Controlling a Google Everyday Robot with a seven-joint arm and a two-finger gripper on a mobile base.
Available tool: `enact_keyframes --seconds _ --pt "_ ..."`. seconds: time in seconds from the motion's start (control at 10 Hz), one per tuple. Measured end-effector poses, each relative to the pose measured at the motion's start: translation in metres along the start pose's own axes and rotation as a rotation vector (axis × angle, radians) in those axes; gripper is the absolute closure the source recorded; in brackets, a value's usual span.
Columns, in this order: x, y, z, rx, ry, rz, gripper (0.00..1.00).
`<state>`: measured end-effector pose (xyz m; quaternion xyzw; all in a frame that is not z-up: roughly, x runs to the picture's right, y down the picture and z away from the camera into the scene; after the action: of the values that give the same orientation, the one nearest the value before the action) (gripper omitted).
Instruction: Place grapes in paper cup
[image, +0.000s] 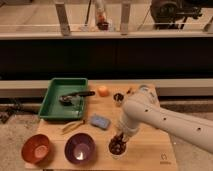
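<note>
The grapes (117, 144), a dark red-purple bunch, sit at the mouth of the small white paper cup (118, 153) near the front edge of the wooden table (150, 150). The cup's rim shows around the bunch. My gripper (120, 136) reaches in from the right on the white arm (165, 120) and is directly above the grapes, touching or nearly touching their top. I cannot tell whether it still grips them.
A purple bowl (80, 148) and an orange-brown bowl (36, 148) stand left of the cup. A blue sponge (100, 121), a green tray (55, 106) holding a dark utensil, an orange fruit (103, 91) and a small dark cup (118, 98) lie behind.
</note>
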<state>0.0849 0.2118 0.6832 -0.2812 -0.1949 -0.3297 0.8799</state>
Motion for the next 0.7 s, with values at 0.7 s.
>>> enact_keyframes --seconds 0.7 --pt "0.0016 -0.0012 0.0086 0.013 0.035 0.02 0.68"
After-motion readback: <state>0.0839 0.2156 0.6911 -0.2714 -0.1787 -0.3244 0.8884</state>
